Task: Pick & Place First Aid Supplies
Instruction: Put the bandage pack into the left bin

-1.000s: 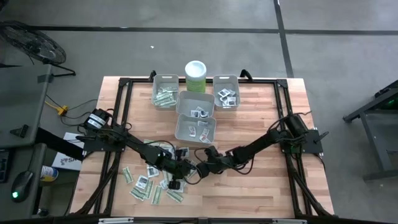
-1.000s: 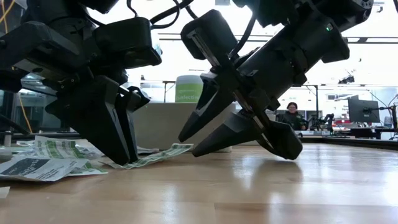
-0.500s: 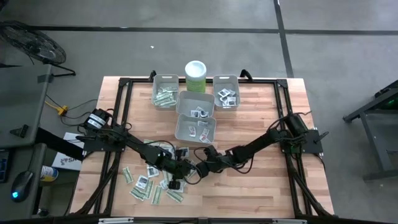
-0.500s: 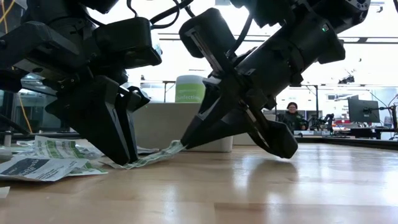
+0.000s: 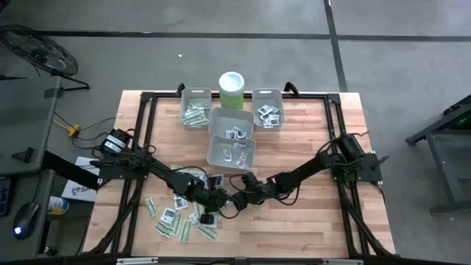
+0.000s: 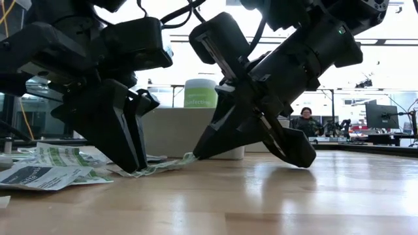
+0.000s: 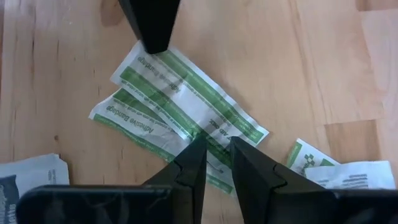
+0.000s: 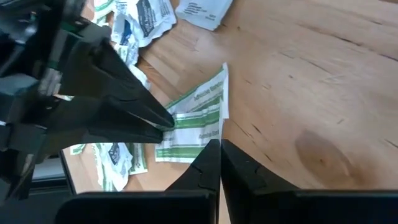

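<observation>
High view: left gripper (image 5: 210, 207) and right gripper (image 5: 234, 200) meet near the worktop's (image 5: 309, 221) front middle, at the edge of the loose first aid supplies (image 5: 176, 221); grey bins (image 5: 232, 151) and a green canister (image 5: 232, 90) stand well apart at the back; exact contact is too small to judge here.

Low view: both grippers tip down onto one green-striped strip packet (image 6: 166, 166) lying on the worktop; left fingers (image 6: 127, 140) press its near end; right fingers (image 6: 219, 145) are drawn together at the far end, which curls up slightly; I judge they pinch that end, though the pinch depth is hidden.

Left wrist view: left fingers (image 7: 214, 171) stand slightly apart, resting on two overlapped strip packets (image 7: 186, 106); the other arm's dark fingertip sits on the strips' far end.

Right wrist view: right fingers (image 8: 217, 158) are together at the strip's (image 8: 202, 115) edge; the bite looks shallow.

Judgement: step in hand is separating one strip from the overlapped pair; keep the left fingers pinning the lower strip; lift the right slowly and low, peeling rather than pulling; check only one packet rises; if it slips, re-grip deeper before heading to the bins.
</observation>
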`<state>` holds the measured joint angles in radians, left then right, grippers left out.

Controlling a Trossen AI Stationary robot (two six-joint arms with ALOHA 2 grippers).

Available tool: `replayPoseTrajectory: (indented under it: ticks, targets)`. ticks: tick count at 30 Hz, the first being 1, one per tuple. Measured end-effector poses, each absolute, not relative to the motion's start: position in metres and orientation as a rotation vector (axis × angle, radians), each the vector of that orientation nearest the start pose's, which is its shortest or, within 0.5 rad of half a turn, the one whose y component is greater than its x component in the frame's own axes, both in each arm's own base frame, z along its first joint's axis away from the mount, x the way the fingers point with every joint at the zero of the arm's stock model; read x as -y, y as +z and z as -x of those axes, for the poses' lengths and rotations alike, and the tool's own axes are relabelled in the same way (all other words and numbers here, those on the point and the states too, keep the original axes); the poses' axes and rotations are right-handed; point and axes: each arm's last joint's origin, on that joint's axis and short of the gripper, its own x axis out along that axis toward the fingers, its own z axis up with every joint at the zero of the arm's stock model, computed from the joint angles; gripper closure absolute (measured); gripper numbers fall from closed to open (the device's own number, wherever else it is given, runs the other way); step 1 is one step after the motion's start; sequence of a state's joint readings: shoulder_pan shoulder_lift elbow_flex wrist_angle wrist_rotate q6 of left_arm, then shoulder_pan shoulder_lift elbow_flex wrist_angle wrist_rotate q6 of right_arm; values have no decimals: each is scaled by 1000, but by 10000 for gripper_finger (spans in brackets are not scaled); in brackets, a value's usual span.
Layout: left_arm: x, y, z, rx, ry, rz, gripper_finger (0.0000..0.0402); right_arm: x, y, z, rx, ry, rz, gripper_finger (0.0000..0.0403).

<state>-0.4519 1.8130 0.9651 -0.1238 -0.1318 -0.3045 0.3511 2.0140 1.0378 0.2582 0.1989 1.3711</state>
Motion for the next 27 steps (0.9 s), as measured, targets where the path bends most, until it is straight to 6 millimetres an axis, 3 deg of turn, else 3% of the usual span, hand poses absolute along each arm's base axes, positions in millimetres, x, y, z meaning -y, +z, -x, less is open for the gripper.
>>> replayPoseTrajectory:
  ticks: [10, 19, 27]
  targets:
    - [152, 159, -322, -1006, -168, -87, 330, -129, 108, -369, -686, -371, -1117, 403]
    - [148, 175, -319, -1147, -89, -176, 330, -130, 109, -368, -688, -361, -1113, 403]
    - [142, 195, -310, -1121, -14, -194, 330, -129, 135, -364, -666, -318, -1056, 403]
